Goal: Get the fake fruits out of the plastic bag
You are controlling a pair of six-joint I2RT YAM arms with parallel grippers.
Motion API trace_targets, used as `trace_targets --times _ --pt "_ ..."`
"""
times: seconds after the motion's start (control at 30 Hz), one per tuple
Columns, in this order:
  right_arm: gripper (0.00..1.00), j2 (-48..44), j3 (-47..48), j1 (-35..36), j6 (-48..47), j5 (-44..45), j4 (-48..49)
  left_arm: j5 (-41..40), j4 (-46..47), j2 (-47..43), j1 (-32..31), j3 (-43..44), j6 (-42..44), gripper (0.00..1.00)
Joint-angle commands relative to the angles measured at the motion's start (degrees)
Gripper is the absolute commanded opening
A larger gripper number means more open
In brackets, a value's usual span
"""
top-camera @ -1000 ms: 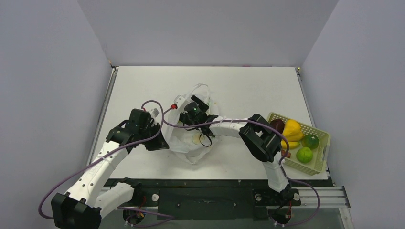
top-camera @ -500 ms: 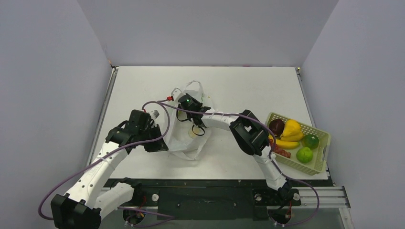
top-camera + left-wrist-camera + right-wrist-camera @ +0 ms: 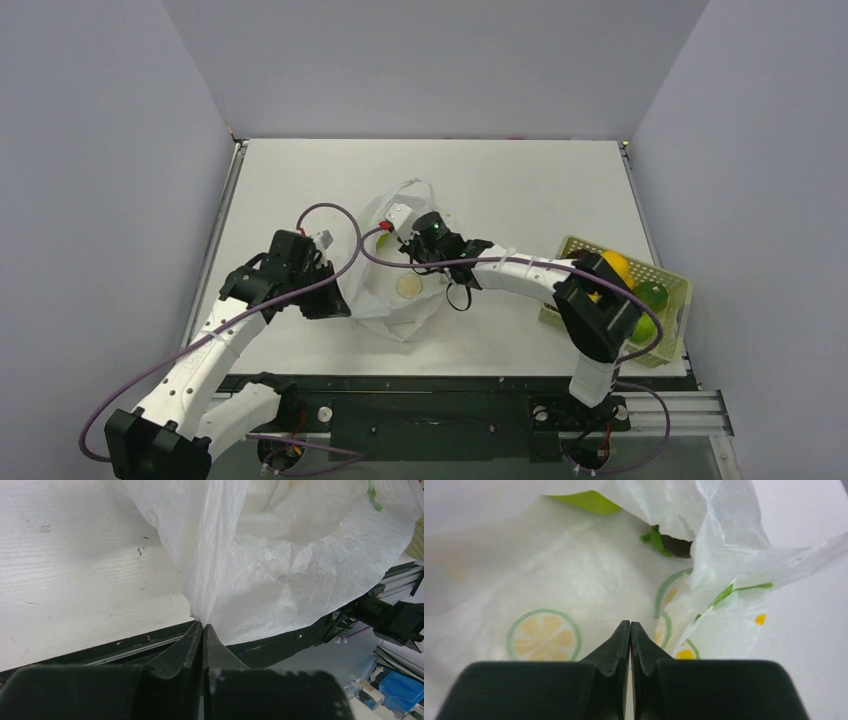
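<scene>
The plastic bag lies crumpled mid-table, thin white film with lemon-slice logos. My left gripper is shut on its left edge; in the left wrist view the film bunches into the closed tips. My right gripper reaches into the bag's mouth, its jaws shut with the tips clear of the inner film. Deeper inside the bag lie a green fruit and a dark purple one with a green leaf. Other fake fruits, yellow and green, sit in a basket.
The pale yellow-green perforated basket stands at the table's right edge, partly covered by my right arm's elbow. Grey walls enclose the table on three sides. Purple cables loop over both arms.
The right gripper went from open to shut inside the bag, swinging left and then back right. Its elbow now covers part of the basket. The bag's mouth spread wider. The left gripper held still.
</scene>
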Motion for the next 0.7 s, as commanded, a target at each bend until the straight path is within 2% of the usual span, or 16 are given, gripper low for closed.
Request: trace_targets --times 0.0,0.1,0.2,0.33,0.43,0.5,0.53,0.67 --pt "0.0 -10.4 -6.3 0.0 10.0 -16.5 3.0 -2.7 1.7 -1.8 0.2 0.6 -0.1 0.0" --pt "0.0 -12.8 -9.6 0.7 15.4 -24.2 4.3 -5.4 1.1 -2.3 0.4 0.2 -0.3 0.03" --pt "0.02 -13.1 -11.4 4.7 18.5 -26.5 4.5 -6.6 0.7 -1.9 0.4 1.4 0.5 0.2" --pt "0.04 -14.5 -14.5 7.3 20.4 -27.5 6.1 -12.2 -1.7 0.2 0.5 8.2 3.8 0.36" --pt "0.07 -18.1 -16.8 7.2 21.9 -27.7 7.9 -15.5 -1.6 2.9 0.5 15.2 7.2 0.4" --pt "0.12 -20.8 -18.1 7.1 23.2 -27.0 9.0 -15.7 2.0 4.5 0.5 16.9 8.7 0.41" --pt "0.19 -21.7 -19.5 7.1 24.0 -26.4 9.8 -15.8 6.2 5.3 0.5 17.1 9.1 0.43" --pt "0.35 -26.7 -21.9 7.2 29.0 -19.8 13.6 -15.8 19.8 11.3 0.0 15.2 10.0 0.47"
